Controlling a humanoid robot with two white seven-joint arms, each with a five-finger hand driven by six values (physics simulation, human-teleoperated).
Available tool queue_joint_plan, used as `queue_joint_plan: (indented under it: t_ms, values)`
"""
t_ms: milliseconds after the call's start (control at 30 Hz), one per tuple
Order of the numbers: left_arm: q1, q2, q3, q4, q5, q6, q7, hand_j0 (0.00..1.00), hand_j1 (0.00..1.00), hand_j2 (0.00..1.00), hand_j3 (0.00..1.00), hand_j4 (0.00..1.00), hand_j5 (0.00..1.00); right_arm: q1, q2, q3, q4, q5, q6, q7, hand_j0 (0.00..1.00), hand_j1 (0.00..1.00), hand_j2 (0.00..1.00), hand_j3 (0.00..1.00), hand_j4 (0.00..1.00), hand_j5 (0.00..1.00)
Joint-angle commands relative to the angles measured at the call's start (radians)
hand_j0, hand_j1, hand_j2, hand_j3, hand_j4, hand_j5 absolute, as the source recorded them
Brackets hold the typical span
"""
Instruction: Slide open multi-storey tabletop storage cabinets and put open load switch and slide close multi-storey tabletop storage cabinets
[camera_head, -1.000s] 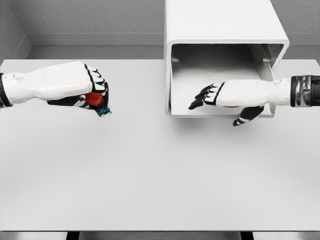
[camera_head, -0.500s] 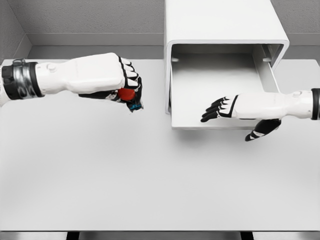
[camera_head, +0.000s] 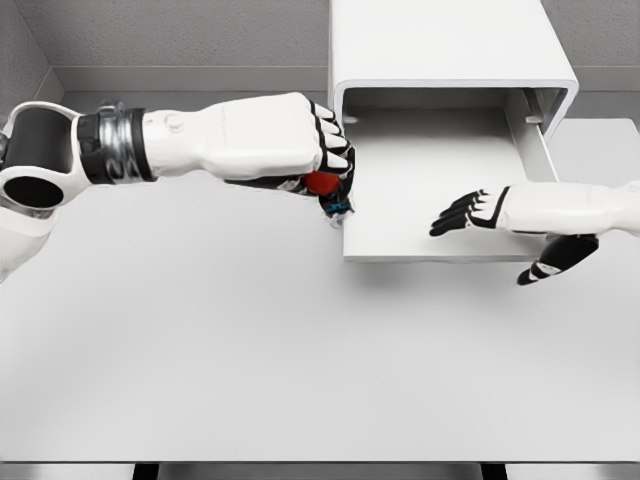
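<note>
White table (camera_head: 250, 360), boxy cabinet (camera_head: 440, 45), smooth drawer (camera_head: 430, 165)

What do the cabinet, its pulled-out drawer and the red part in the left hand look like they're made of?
Cabinet: smooth matte white, likely plastic or painted metal; no grain. Drawer: same plain white finish, thin walls. Switch in the left hand: glossy red, probably plastic, with a small teal part below.

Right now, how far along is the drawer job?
Done: the drawer of the white cabinet is slid out, tray bare. In hand: the left hand grips the red load switch at the drawer's left edge, not yet released inside. The right hand hangs open over the drawer's front right. Left: drop the switch in, then slide the drawer shut.
</note>
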Motion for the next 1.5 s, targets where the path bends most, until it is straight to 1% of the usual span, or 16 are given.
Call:
queue_joint_plan:
  t_ms: [0, 67, 133, 233, 433, 567, 633, 667, 700, 767, 867, 1100, 1167, 1200, 1333, 1467]
  values:
    - [-0.006, -0.048, -0.002, 0.025, -0.015, 0.003, 0.001, 0.38, 0.38, 0.38, 0.38, 0.38, 0.38, 0.0, -0.013, -0.001, -0.003, -0.009, 0.003, 0.0, 1.0, 1.0, 1.0, 1.0, 1.0, 1.0]
    - [-0.023, -0.075, -0.031, 0.046, -0.021, 0.003, 0.001, 0.39, 0.39, 0.39, 0.39, 0.39, 0.39, -0.002, -0.018, -0.001, -0.006, -0.009, 0.003, 0.0, 1.0, 1.0, 1.0, 1.0, 1.0, 1.0]
    - [-0.031, -0.114, -0.033, 0.079, -0.027, 0.003, 0.001, 0.38, 0.38, 0.38, 0.38, 0.38, 0.38, -0.002, -0.026, -0.003, -0.006, -0.009, 0.003, 0.0, 1.0, 1.0, 1.0, 1.0, 1.0, 1.0]
    - [-0.049, -0.164, -0.062, 0.129, -0.066, 0.003, 0.001, 0.39, 0.39, 0.39, 0.39, 0.39, 0.39, -0.002, -0.036, -0.003, -0.007, -0.008, 0.003, 0.0, 1.0, 1.0, 1.0, 1.0, 1.0, 1.0]
    - [-0.058, -0.255, -0.076, 0.252, -0.15, 0.003, 0.001, 0.39, 0.39, 0.39, 0.39, 0.39, 0.39, -0.002, -0.049, -0.003, -0.007, -0.009, 0.003, 0.0, 1.0, 1.0, 1.0, 1.0, 1.0, 1.0]
    - [-0.074, -0.272, -0.077, 0.307, -0.167, 0.003, 0.001, 0.39, 0.39, 0.39, 0.39, 0.39, 0.39, -0.003, -0.062, -0.007, -0.007, -0.009, 0.003, 0.0, 1.0, 1.0, 1.0, 1.0, 1.0, 1.0]
    - [-0.075, -0.281, -0.082, 0.313, -0.173, 0.003, 0.001, 0.4, 0.4, 0.4, 0.4, 0.4, 0.4, -0.003, -0.07, -0.007, -0.007, -0.008, 0.003, 0.0, 1.0, 1.0, 1.0, 1.0, 1.0, 1.0]
    - [-0.074, -0.284, -0.082, 0.315, -0.175, 0.003, 0.001, 0.41, 0.41, 0.41, 0.41, 0.41, 0.41, -0.003, -0.072, -0.007, -0.007, -0.008, 0.003, 0.0, 1.0, 1.0, 1.0, 1.0, 1.0, 1.0]
    - [-0.074, -0.285, -0.082, 0.313, -0.173, 0.003, 0.001, 0.46, 0.46, 0.46, 0.46, 0.46, 0.46, -0.003, -0.072, -0.007, -0.007, -0.008, 0.003, 0.0, 1.0, 1.0, 1.0, 1.0, 1.0, 1.0]
    - [-0.072, -0.287, -0.085, 0.309, -0.17, 0.003, 0.001, 0.65, 0.65, 0.65, 0.65, 0.65, 0.65, -0.005, -0.072, -0.007, -0.007, -0.008, 0.003, 0.0, 1.0, 1.0, 1.0, 1.0, 1.0, 1.0]
    - [-0.069, -0.287, -0.089, 0.306, -0.169, 0.003, 0.001, 0.81, 0.81, 0.81, 0.81, 0.81, 0.81, -0.008, -0.07, -0.007, -0.007, -0.008, 0.003, 0.0, 1.0, 1.0, 1.0, 1.0, 1.0, 1.0]
    - [-0.066, -0.287, -0.091, 0.306, -0.167, 0.003, 0.001, 0.83, 0.83, 0.83, 0.83, 0.83, 0.83, -0.008, -0.07, -0.007, -0.01, -0.008, 0.003, 0.0, 1.0, 1.0, 1.0, 1.0, 1.0, 1.0]
    - [-0.066, -0.287, -0.091, 0.306, -0.167, 0.003, 0.001, 0.96, 0.96, 0.96, 0.96, 0.96, 0.96, -0.008, -0.07, -0.007, -0.01, -0.008, 0.003, 0.0, 1.0, 1.0, 1.0, 1.0, 1.0, 1.0]
    - [-0.064, -0.284, -0.091, 0.304, -0.164, 0.003, 0.001, 1.0, 1.0, 1.0, 1.0, 1.0, 1.0, -0.006, -0.07, -0.007, -0.01, -0.008, 0.003, 0.0, 1.0, 1.0, 1.0, 1.0, 1.0, 1.0]
    - [-0.069, -0.244, -0.091, 0.25, -0.087, 0.003, 0.001, 1.0, 1.0, 1.0, 1.0, 1.0, 1.0, -0.008, -0.07, -0.007, -0.01, -0.009, 0.003, 0.0, 1.0, 1.0, 1.0, 1.0, 1.0, 1.0]
    - [-0.086, -0.135, -0.091, 0.146, 0.037, 0.003, 0.001, 1.0, 1.0, 1.0, 1.0, 1.0, 1.0, -0.008, -0.07, -0.007, -0.009, -0.009, 0.003, 0.0, 1.0, 1.0, 1.0, 1.0, 1.0, 1.0]
